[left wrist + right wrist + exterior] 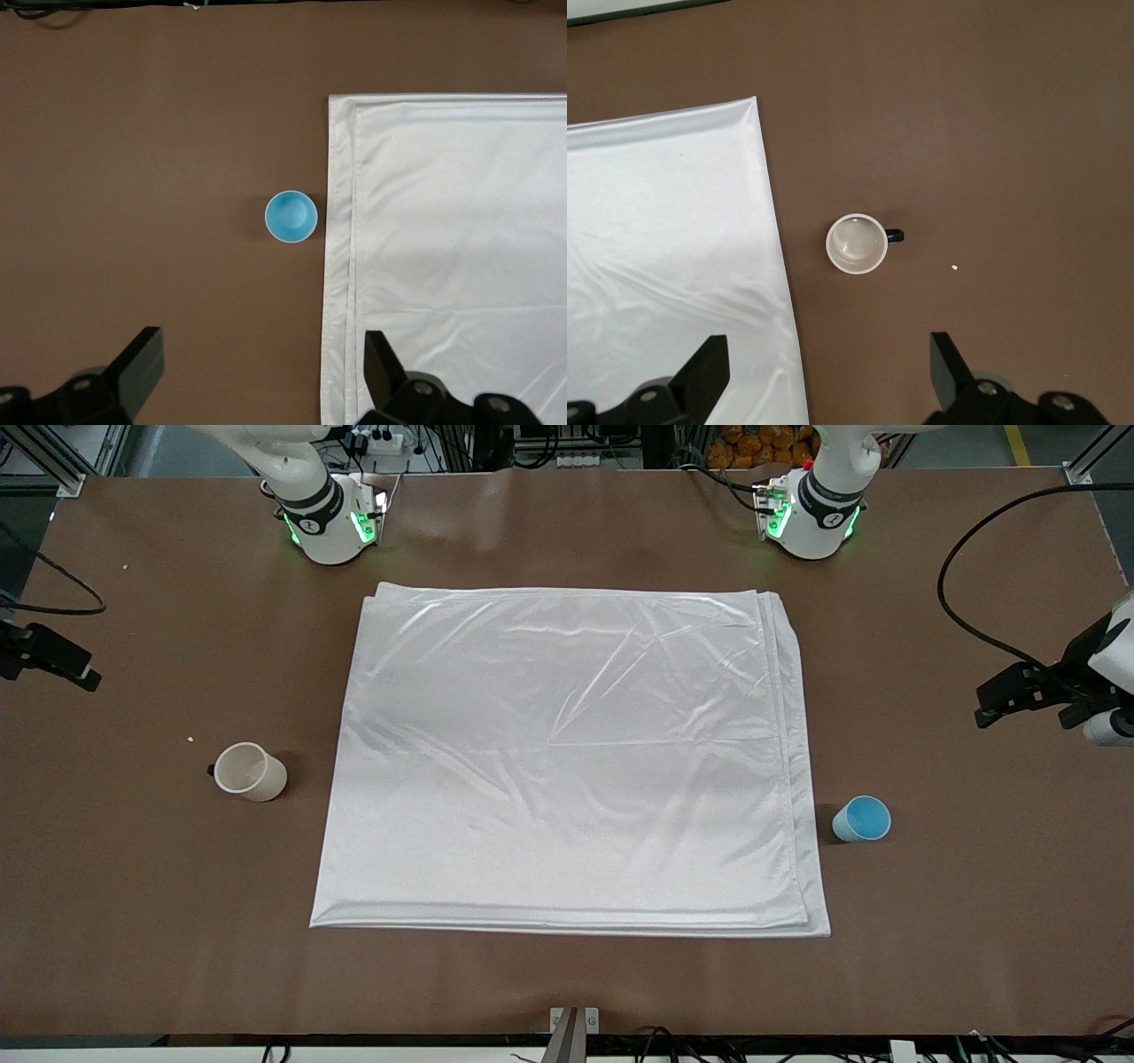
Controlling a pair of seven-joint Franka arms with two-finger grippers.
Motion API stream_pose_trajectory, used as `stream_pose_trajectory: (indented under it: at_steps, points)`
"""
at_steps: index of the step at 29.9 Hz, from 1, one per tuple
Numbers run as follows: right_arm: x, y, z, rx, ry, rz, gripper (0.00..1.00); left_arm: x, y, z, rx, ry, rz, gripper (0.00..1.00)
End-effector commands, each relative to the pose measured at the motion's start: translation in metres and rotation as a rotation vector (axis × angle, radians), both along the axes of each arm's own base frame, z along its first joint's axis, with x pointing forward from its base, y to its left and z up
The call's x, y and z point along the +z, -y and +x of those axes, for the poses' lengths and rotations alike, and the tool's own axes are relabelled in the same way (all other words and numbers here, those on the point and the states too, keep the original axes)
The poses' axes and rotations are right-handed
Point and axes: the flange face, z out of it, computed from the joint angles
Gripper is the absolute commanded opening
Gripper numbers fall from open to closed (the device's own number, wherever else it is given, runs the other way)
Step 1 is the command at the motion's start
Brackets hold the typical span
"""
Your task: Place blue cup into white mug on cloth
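The cloth (567, 762) lies flat in the middle of the table. The white mug (251, 771) stands upright on the bare table beside the cloth, toward the right arm's end, black handle pointing away from the cloth. The blue cup (862, 818) stands upright on the bare table just off the cloth's edge, toward the left arm's end. My left gripper (263, 354) is open and empty, high over the table near the blue cup (291, 216). My right gripper (828, 354) is open and empty, high over the cloth's edge (673, 266) near the white mug (857, 244).
A small pale crumb (190, 738) lies on the table near the mug; it also shows in the right wrist view (955, 267). A black cable (961, 615) loops over the table at the left arm's end. The arm bases (332, 518) stand along the table's edge.
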Motion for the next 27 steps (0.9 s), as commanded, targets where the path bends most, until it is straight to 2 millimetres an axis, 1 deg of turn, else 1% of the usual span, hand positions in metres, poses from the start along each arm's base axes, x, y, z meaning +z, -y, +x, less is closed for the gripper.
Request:
stream_pose_trajectory:
  at_steps: [1,4,6,7,10,12,16,19,24,27]
  points:
    - [0.001,0.002,-0.004,0.009,0.007,-0.004,1.00,-0.016,-0.009,0.004,0.009,-0.025,0.019,1.00]
    - [-0.005,0.002,-0.003,0.011,0.001,-0.004,1.00,-0.036,-0.012,0.013,0.011,-0.038,0.019,1.00]
    - [-0.013,0.002,0.000,0.011,0.010,-0.004,1.00,-0.046,-0.013,0.017,0.012,-0.035,0.019,1.00]
    - [-0.018,0.003,0.001,0.011,0.011,-0.005,1.00,-0.054,-0.013,0.018,0.013,-0.036,0.019,1.00]
    - [-0.030,0.008,0.001,0.041,0.003,-0.005,1.00,-0.072,-0.021,0.022,0.023,-0.016,0.018,1.00]
    - [-0.038,0.014,0.003,0.065,0.008,-0.006,1.00,-0.092,-0.026,0.025,0.027,-0.018,0.024,1.00]
    - [-0.061,0.017,0.006,0.137,0.002,-0.010,1.00,-0.122,-0.025,0.034,0.026,-0.006,0.021,1.00]
    - [-0.078,0.017,0.005,0.174,-0.028,-0.006,1.00,-0.145,-0.025,0.043,0.026,-0.013,0.021,1.00]
    - [-0.107,0.020,0.007,0.288,-0.041,-0.008,1.00,-0.173,-0.025,0.052,0.028,-0.022,0.018,1.00]
    - [-0.123,0.023,0.007,0.367,-0.049,-0.006,1.00,-0.194,-0.024,0.057,0.027,-0.032,0.018,1.00]
